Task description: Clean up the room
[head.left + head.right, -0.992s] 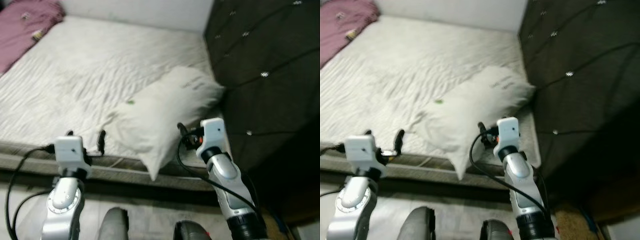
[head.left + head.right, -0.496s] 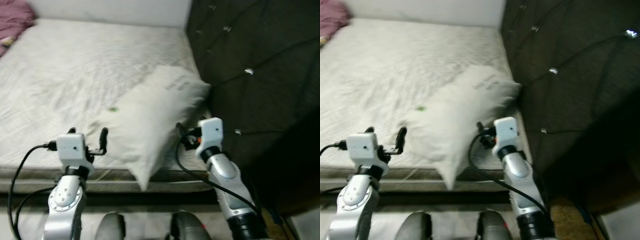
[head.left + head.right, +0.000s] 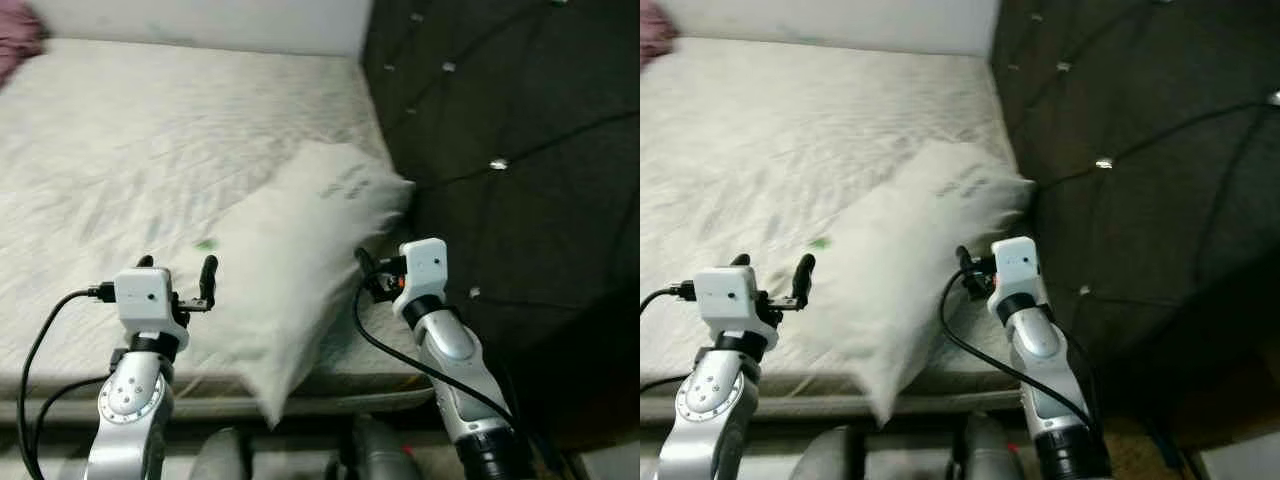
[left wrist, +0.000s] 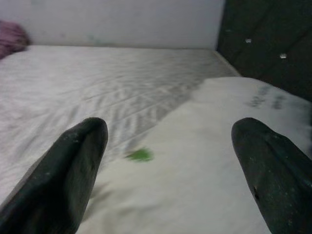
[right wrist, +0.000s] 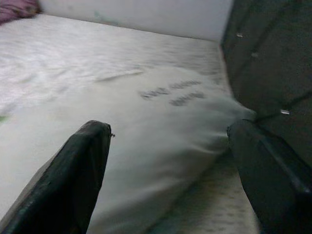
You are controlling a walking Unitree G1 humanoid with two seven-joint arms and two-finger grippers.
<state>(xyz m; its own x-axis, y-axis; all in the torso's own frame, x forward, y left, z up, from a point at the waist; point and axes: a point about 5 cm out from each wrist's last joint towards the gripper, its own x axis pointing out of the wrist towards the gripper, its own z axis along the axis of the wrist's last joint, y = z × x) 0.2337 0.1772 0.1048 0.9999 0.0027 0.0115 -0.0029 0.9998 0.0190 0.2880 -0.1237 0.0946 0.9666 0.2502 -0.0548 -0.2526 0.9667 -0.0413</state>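
Observation:
A white pillow (image 3: 290, 260) lies askew on the bed's near right corner, one corner hanging over the mattress edge and the other against the dark headboard (image 3: 500, 150). It carries grey print (image 5: 175, 92) and a small green tag (image 4: 139, 155). My left gripper (image 3: 178, 272) is open, held over the pillow's near left side. My right gripper (image 3: 368, 268) is open too, held at the pillow's right edge, close to the headboard. Neither holds anything. The wrist views look past the black fingers (image 4: 73, 170) over the pillow.
The mattress (image 3: 130, 140) with its wrinkled white sheet stretches away to a pale wall (image 3: 200, 20). A pink blanket (image 3: 15, 45) lies at the far left corner. The tufted dark headboard fills the right side. My knees (image 3: 220, 455) stand against the bed frame.
The camera has moved closer to the bed and turned right, so the pink blanket has slid almost out of view. Both grippers now stand over the pillow and stay open.

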